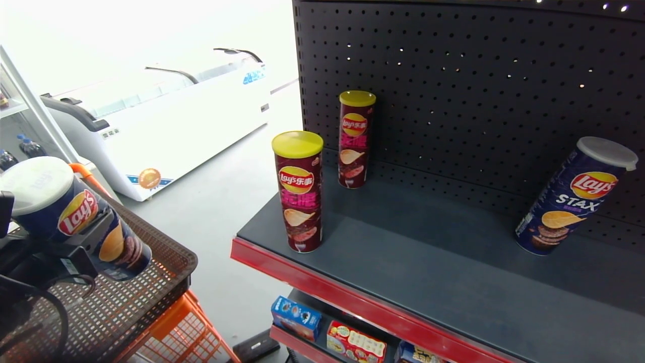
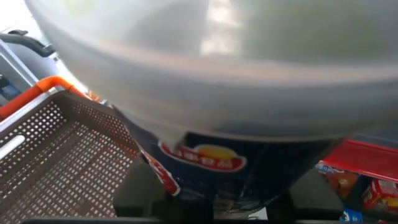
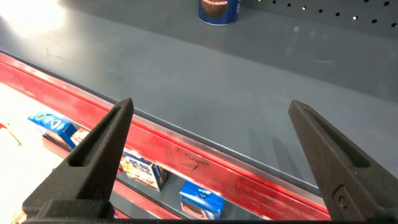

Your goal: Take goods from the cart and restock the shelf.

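Observation:
My left gripper (image 1: 83, 234) is shut on a dark blue chip can (image 1: 75, 217) with a white lid, held tilted above the cart basket (image 1: 151, 282) at the left; the same can (image 2: 217, 155) looms close in the left wrist view. On the dark shelf (image 1: 428, 262) stand two maroon chip cans with yellow lids, one at the front (image 1: 298, 191) and one at the back (image 1: 356, 139). Another dark blue can (image 1: 574, 196) leans against the pegboard at the right. My right gripper (image 3: 211, 155) hangs open over the shelf's red front edge (image 3: 186, 149), with a blue can's base (image 3: 219, 10) beyond it.
The cart is brown mesh with an orange frame (image 1: 171, 333). Boxed goods (image 1: 352, 343) lie on the lower shelf. A white chest freezer (image 1: 166, 116) stands across the grey floor. The shelf between the maroon cans and the leaning blue can is bare.

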